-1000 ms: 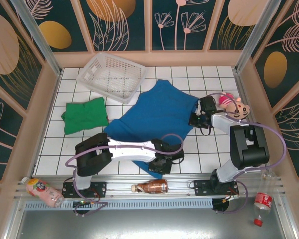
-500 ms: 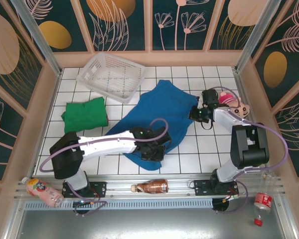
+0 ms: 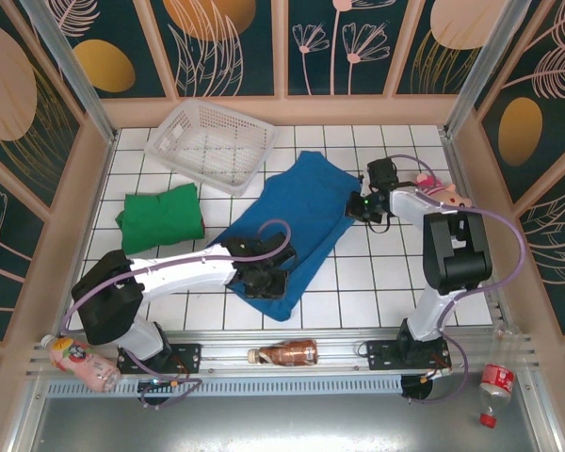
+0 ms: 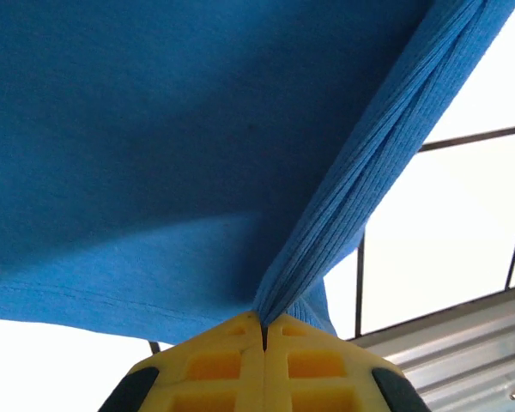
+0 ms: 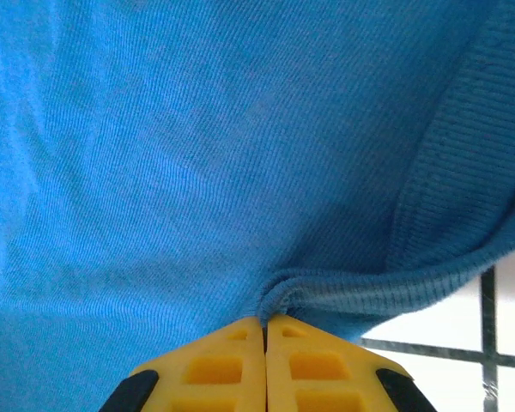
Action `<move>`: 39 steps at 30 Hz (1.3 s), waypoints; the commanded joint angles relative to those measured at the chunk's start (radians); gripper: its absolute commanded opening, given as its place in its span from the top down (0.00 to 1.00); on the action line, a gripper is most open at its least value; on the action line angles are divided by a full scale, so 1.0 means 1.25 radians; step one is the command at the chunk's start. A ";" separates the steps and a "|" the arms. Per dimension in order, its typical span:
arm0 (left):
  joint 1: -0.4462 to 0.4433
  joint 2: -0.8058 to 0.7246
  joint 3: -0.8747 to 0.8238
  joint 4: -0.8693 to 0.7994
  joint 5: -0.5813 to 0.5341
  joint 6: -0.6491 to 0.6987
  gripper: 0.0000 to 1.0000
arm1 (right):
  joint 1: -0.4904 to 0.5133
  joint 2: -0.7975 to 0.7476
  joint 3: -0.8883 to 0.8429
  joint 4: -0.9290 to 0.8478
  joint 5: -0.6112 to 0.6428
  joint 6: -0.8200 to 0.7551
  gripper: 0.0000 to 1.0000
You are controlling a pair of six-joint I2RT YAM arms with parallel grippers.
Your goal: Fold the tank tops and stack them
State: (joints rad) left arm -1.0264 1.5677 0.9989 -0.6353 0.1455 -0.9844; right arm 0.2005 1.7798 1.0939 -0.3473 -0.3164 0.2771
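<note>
Reaching low across the tiled table (image 3: 377,282), the left arm ends at the near edge of the blue tank top (image 3: 301,212), where the left gripper (image 4: 263,330) is clamped tight on a bunched fold. The right arm bends inward, and the right gripper (image 5: 265,324) is pinched closed on the top's right hem. The cloth lies diagonally between them at mid-table, and the green tank top (image 3: 160,218) sits folded to its left.

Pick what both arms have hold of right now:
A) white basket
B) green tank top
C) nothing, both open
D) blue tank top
D: in each wrist view the left fingers and right fingers are shut on a pinch of blue cloth, and the top view puts both arms at opposite edges of the blue tank top.
</note>
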 commanded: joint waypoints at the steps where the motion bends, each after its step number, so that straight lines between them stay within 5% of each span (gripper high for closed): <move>1: 0.019 -0.004 -0.011 0.010 -0.009 0.038 1.00 | 0.012 0.023 0.029 0.006 -0.008 0.028 0.92; 20: 0.038 0.092 -0.001 -0.092 -0.242 0.057 0.99 | 0.019 0.071 0.036 0.155 -0.134 0.225 0.80; 34: 0.038 0.045 0.029 -0.252 -0.250 0.047 0.56 | -0.054 0.033 0.090 0.067 -0.022 0.067 0.71; 39: 0.035 0.001 0.070 -0.203 -0.159 0.048 0.48 | -0.118 0.031 0.112 0.005 0.026 0.006 0.68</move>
State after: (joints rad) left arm -0.9863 1.6119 1.0405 -0.8856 -0.1196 -0.9207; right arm 0.0837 1.8408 1.1984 -0.2584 -0.3523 0.3691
